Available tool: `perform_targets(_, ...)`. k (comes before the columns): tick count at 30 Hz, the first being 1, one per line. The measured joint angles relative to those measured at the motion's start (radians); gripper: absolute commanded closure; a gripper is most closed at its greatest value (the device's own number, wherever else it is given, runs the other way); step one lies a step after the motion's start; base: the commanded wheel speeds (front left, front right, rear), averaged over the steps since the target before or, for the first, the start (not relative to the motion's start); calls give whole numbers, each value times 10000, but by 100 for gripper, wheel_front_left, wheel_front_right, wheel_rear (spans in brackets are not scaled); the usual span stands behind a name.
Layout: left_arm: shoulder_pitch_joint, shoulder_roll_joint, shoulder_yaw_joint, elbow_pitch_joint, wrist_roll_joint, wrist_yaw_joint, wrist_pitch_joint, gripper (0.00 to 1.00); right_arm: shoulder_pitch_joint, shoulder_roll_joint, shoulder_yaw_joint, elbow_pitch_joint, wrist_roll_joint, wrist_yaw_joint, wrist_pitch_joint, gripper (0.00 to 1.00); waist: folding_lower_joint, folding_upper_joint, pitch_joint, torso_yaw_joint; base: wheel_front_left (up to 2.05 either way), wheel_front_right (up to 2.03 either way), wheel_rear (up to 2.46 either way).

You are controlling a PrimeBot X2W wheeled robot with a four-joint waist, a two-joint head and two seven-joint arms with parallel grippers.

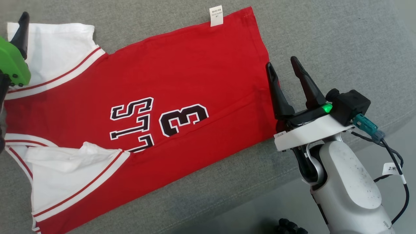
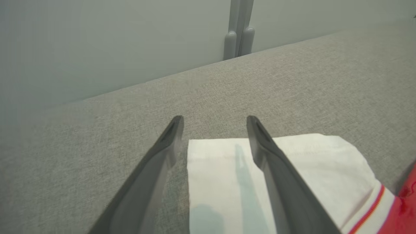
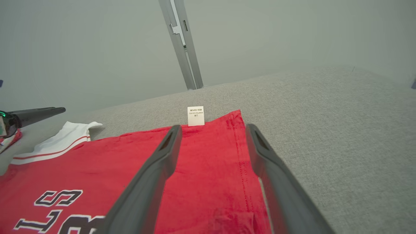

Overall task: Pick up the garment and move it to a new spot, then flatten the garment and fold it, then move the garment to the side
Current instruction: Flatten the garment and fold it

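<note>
black white-edged number 3 (image 1: 183,119) on the red garment (image 1: 201,65), sideways letters (image 1: 131,125) beside it reading s, l, l, the last partly covered, white care label (image 1: 216,15) at the garment's edge, print too small to read, white tag (image 1: 392,168) on a black cable (image 1: 406,196) reading 2米

The head camera looks down on the shirt (image 1: 195,74); both wrist cameras skim low toward the wall (image 2: 97,42), the right one sharing the shirt's label (image 3: 195,116).
</note>
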Motion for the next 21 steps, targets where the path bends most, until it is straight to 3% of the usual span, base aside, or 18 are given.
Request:
perform_targets(13, -537, 253, -619, 1197, -650, 0, -63, 0, -140, 2, 59, -142, 71, 0, 0, 0, -1, 0, 601, -291, 0, 0, 0)
perform_targets(14, -565, 253, -681, 1227, -700, 0, -79, 35, -146, 4, 61, -142, 69, 0, 0, 0, -1, 0, 608, -287, 0, 0, 0)
perform_targets(15, -603, 257, -761, 1248, -721, 0, -102, 76, -162, 4, 56, -138, 61, 0, 0, 0, -1, 0, 611, -278, 0, 0, 0)
perform_targets(16, -627, 257, -849, 1264, -769, 0, -140, 100, -180, 4, 46, -134, 46, 0, 0, 0, -1, 0, 610, -264, 0, 0, 0)
perform_targets(21, -640, 222, -1290, 1244, -949, 0, -456, 100, -340, 6, 10, 211, -134, 0, 0, 0, -1, 0, 485, -135, 0, 0, 0)
